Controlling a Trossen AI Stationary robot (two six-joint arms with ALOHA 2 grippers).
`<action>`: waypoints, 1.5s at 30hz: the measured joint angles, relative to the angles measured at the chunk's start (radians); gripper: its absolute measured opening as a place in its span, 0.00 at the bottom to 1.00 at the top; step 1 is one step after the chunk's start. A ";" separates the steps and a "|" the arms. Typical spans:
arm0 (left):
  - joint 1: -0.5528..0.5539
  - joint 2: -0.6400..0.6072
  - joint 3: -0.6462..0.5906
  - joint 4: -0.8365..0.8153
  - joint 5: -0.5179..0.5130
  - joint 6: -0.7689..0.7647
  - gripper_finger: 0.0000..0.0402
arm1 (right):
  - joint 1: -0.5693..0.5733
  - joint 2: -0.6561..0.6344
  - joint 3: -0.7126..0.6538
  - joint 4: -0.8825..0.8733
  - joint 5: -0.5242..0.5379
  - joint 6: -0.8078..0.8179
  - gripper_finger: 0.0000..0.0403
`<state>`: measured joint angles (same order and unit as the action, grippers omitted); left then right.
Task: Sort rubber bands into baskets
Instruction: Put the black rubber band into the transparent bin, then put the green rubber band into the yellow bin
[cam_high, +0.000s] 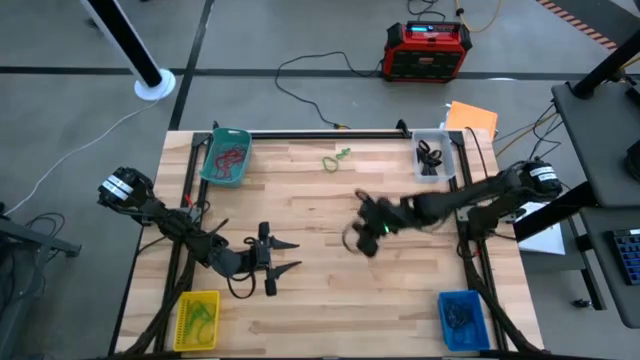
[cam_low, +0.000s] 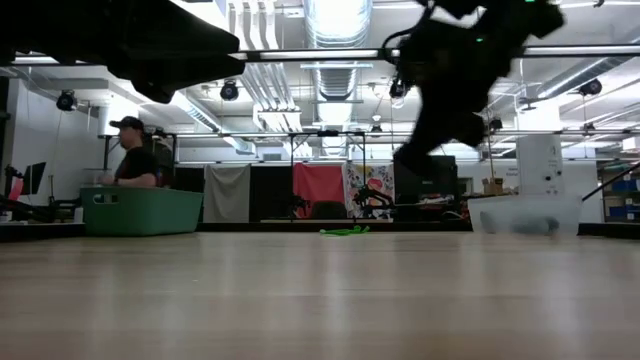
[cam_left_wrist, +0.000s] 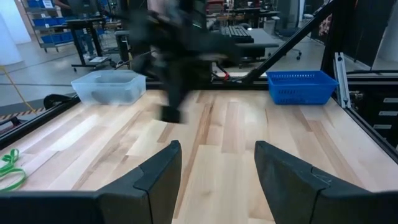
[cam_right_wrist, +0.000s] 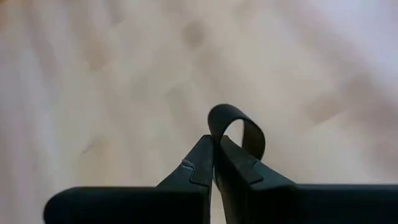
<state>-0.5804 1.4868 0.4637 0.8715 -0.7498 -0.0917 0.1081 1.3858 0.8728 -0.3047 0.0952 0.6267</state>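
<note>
My right gripper (cam_high: 362, 236) is above the middle of the table, shut on a black rubber band (cam_right_wrist: 237, 128). In the low view the gripper (cam_low: 412, 160) is well above the tabletop. My left gripper (cam_high: 296, 254) is open and empty near the table's front left, its fingers apart in the left wrist view (cam_left_wrist: 217, 168). A green rubber band (cam_high: 336, 158) lies on the table near the far edge. The teal basket (cam_high: 226, 156) holds red bands and the clear basket (cam_high: 433, 156) holds black ones. The yellow basket (cam_high: 197, 318) and the blue basket (cam_high: 462, 318) stand at the near corners. My right gripper pinches one end of the black band (cam_right_wrist: 215, 138) between its two fingertips. The fingers point down toward the table. The rest of the band stands out past the fingertips as a small open loop (cam_right_wrist: 249, 127), clear of the table.
A red-and-black box (cam_high: 427, 50) and cables lie on the floor beyond the far edge. A black frame rail (cam_high: 330, 133) runs along the table's far edge. A person (cam_low: 133, 152) stands in the room behind the teal basket.
</note>
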 joint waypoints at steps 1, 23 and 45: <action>0.000 0.000 0.000 0.000 0.000 0.000 0.47 | -0.037 0.000 0.029 -0.033 0.029 -0.047 0.02; 0.000 0.000 0.000 -0.015 0.000 0.000 0.47 | -0.923 0.038 0.202 -0.707 0.395 -0.115 0.02; 0.000 0.000 0.000 -0.019 0.000 0.000 0.47 | -0.929 0.038 0.100 -0.540 0.376 -0.121 0.37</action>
<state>-0.5804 1.4868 0.4637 0.8524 -0.7502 -0.0917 -0.8210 1.4235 0.9733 -0.8449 0.4709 0.5055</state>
